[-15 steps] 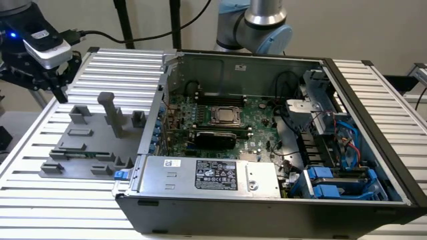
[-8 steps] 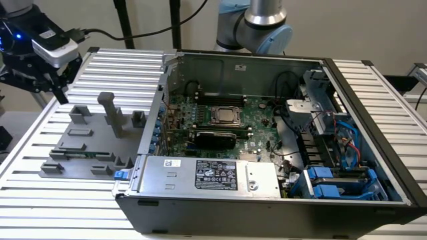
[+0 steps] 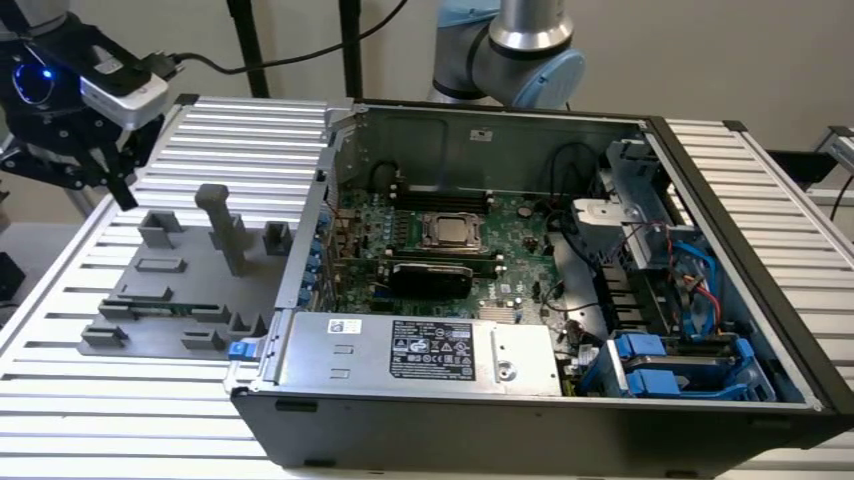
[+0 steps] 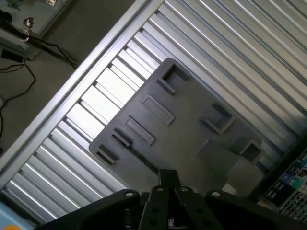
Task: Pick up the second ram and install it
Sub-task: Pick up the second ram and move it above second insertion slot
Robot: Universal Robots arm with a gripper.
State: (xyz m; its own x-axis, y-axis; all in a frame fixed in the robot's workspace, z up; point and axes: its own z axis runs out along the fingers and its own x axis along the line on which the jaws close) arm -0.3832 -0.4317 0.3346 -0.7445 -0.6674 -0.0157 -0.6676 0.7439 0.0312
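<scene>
Black jaws closed over gray blocky fixture (image 4: 192,139), ribbed table (image 4: 240,48).

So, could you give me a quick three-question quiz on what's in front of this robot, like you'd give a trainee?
1. True or false: the gripper is holding the second ram.
2. Where does the second ram lie?
A) on the gray fixture plate
B) inside the computer case
C) on the floor
3. Fill in: the gripper is ____ (open or shut).

Key: 1 false, it holds nothing. 2 A. 3 shut.
</scene>
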